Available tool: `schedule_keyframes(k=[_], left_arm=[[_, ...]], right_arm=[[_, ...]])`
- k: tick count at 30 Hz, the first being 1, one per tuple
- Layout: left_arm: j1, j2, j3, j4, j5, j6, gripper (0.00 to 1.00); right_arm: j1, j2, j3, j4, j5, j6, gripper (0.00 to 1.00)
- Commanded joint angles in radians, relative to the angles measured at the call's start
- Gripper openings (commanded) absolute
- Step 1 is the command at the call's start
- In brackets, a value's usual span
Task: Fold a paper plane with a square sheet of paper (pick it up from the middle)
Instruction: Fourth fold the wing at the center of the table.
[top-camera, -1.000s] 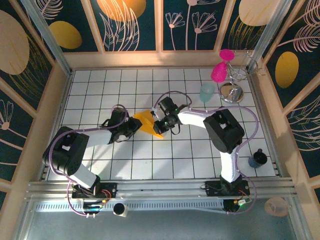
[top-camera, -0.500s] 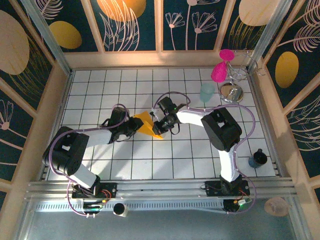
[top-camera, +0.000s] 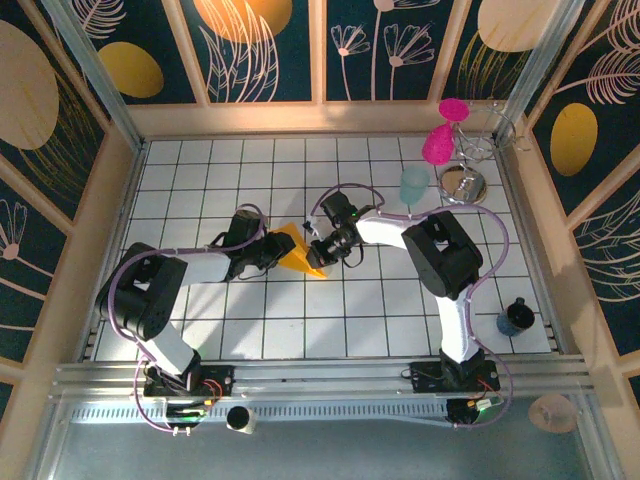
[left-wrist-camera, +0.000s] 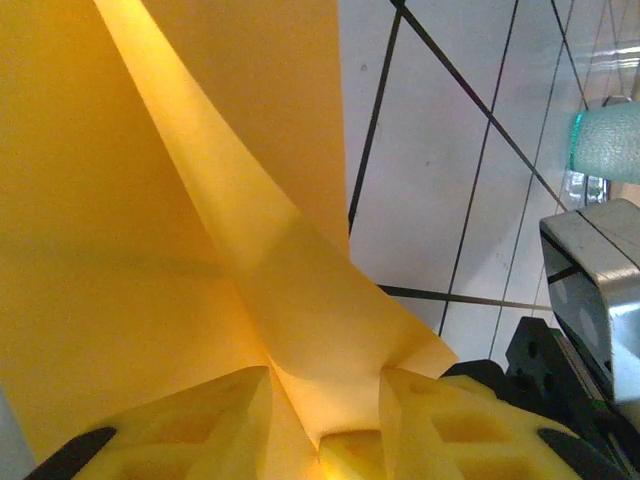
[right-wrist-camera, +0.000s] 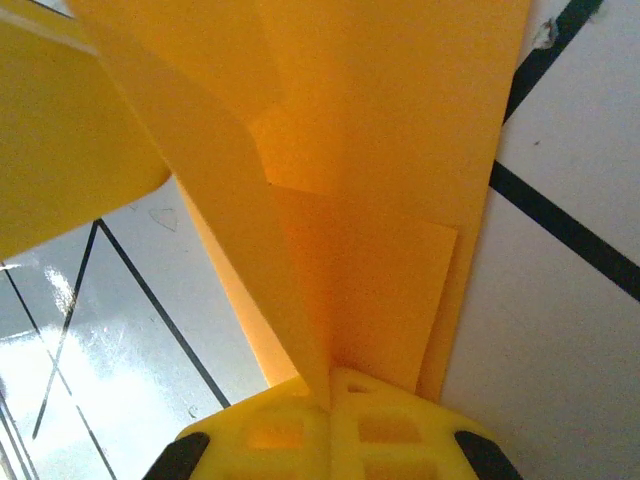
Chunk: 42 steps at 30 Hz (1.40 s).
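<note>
From above, you had both arms reaching in to the middle of the white tiled table. The sheet of paper lay between them there, folded into an orange-yellow wedge with its tip toward the near side. Your left gripper met its left edge and your right gripper its right edge. A pale teal cup stood well apart from them, toward the far right. At that distance you could not read how either pair of jaws stood.

On your left wrist camera, the left gripper was partly open. Its two yellow fingers stood apart, and a raised fold of the sheet of paper ran down into the gap between them. The gap was wider than the fold, so the pads were not squeezing it. The rest of the sheet rose in large slanted folds ahead of the fingers, and the teal cup sat at the right edge.

On your right wrist camera, the right gripper was fully closed. Its fingers met with no gap and pinched an upright flap of the sheet of paper right at their seam. Folded layers fanned away from the grip, and the sheet's right edge lay on a white tile beside a black grout line.
</note>
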Motion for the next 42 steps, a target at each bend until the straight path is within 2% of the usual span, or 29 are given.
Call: schedule_keyframes(k=[1,5,13,20,24,28,34,42], left_arm=[[-0.006,0.026,0.038,-0.047,-0.014,0.034,0.37],[-0.007,0.037,0.067,-0.116,-0.043,0.046,0.40],[-0.010,0.109,0.128,-0.258,-0.109,0.049,0.39],[-0.011,0.183,0.197,-0.464,-0.214,0.063,0.38],[-0.012,0.205,0.195,-0.501,-0.244,0.054,0.38],[-0.012,0.229,0.201,-0.548,-0.293,0.054,0.38],[-0.012,0.269,0.202,-0.587,-0.334,0.047,0.37],[-0.012,0.290,0.204,-0.591,-0.344,0.047,0.36]], right_arm=[[-0.008,0.025,0.021,-0.022,-0.033,-0.004,0.02],[-0.011,0.032,0.024,-0.024,-0.045,-0.007,0.03],[-0.016,0.025,0.024,-0.018,-0.051,-0.004,0.06],[-0.037,-0.085,-0.048,0.082,-0.052,0.067,0.27],[-0.056,-0.200,-0.149,0.206,0.017,0.166,0.34],[-0.049,-0.249,-0.238,0.308,0.071,0.235,0.34],[0.009,-0.219,-0.248,0.323,0.141,0.202,0.35],[0.019,-0.170,-0.237,0.319,0.127,0.162,0.30]])
